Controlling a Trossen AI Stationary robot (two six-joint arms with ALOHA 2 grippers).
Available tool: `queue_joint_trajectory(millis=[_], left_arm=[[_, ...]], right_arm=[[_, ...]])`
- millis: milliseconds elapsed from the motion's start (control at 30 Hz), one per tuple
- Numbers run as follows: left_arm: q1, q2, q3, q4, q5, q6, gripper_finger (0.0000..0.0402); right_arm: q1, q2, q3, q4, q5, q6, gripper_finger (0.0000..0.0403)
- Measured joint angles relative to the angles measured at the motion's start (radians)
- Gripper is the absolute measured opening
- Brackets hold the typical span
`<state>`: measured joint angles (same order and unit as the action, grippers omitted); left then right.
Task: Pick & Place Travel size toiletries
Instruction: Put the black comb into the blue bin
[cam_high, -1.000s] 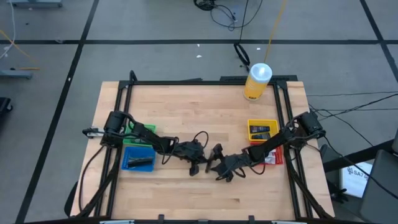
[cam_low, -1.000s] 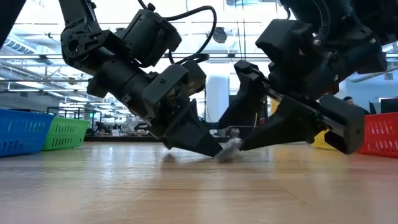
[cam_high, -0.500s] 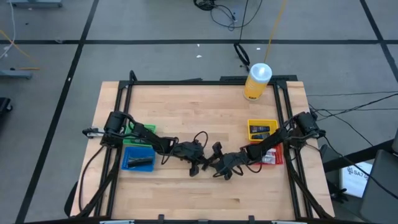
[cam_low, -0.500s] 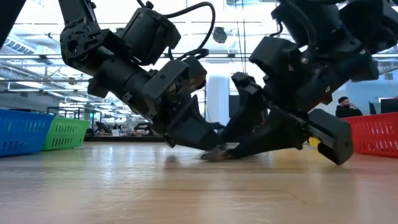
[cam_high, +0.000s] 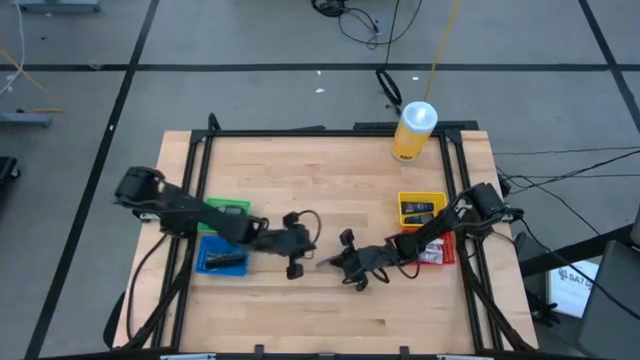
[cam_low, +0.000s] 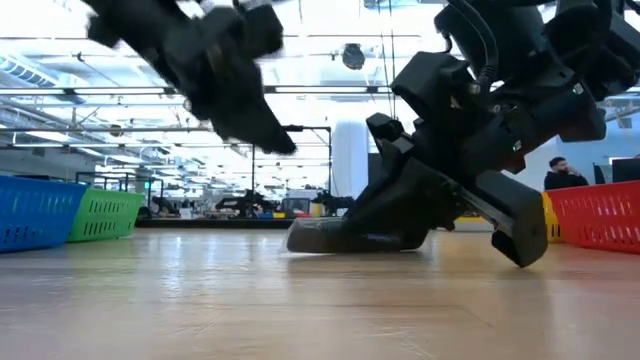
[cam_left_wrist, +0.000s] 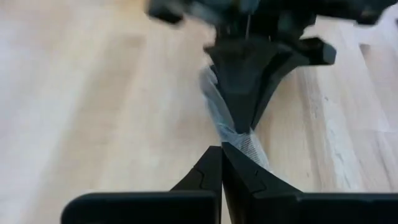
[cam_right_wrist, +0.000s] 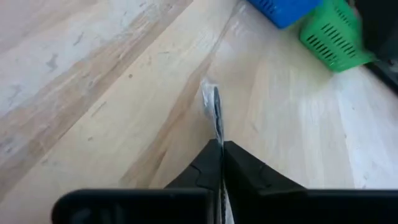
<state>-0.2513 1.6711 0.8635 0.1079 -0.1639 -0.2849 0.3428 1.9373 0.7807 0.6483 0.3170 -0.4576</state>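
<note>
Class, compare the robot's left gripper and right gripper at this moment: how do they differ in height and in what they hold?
The left gripper is lifted off the table with its fingers shut on nothing; the right gripper lies low at the tabletop, shut on a slim grey packet. Both are dark, two-fingered, and near the table's middle.

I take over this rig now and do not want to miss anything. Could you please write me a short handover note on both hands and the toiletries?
Left hand: shut, empty, raised above the table centre.
Right hand: low at the table centre, shut on a thin silvery packet.
Done: a dark item lies in the blue bin, and dark packets lie in the yellow bin.
Left: the silvery packet probably still has to go into a bin; which one cannot be told. I see no other loose toiletries on the table.
</note>
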Motion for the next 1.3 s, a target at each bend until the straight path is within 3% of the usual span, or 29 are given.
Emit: queue_joint_trajectory(millis=[167, 300, 500, 667, 800, 933, 1067, 1300], left_arm=[[-0.121, -0.101, 0.000, -0.060, -0.295, 0.086, 0.0008], [-0.220, -0.102, 0.000, 0.001, -0.418, 0.207, 0.0021], [-0.292, -0.103, 0.000, 0.166, -0.439, 0.428, 0.0049], [-0.342, -0.103, 0.000, 0.241, -0.442, 0.586, 0.0140], [-0.329, -0.103, 0.000, 0.129, -0.486, 0.444, 0.0219], [-0.307, -0.102, 0.000, -0.005, -0.524, 0.187, 0.0249], [-0.291, -0.076, 0.000, -0.018, -0.498, 0.125, 0.0232], [-0.260, -0.005, 0.000, 0.035, -0.500, 0.128, 0.0159]], right_arm=[[0.013, 0.008, -0.005, 0.164, 0.002, 0.018, 0.0003], [0.012, 0.003, -0.003, 0.344, 0.002, 0.098, 0.0003], [0.012, 0.003, -0.004, 0.462, -0.003, 0.167, 0.0002], [0.012, 0.004, -0.004, 0.456, -0.003, 0.174, 0.0001], [0.012, 0.003, -0.004, 0.461, 0.022, 0.175, 0.0001], [0.013, 0.003, -0.004, 0.461, 0.078, 0.177, 0.0001], [0.012, 0.003, -0.004, 0.463, 0.079, 0.177, 0.0001], [0.013, 0.002, -0.003, 0.485, 0.076, 0.177, 0.0000]])
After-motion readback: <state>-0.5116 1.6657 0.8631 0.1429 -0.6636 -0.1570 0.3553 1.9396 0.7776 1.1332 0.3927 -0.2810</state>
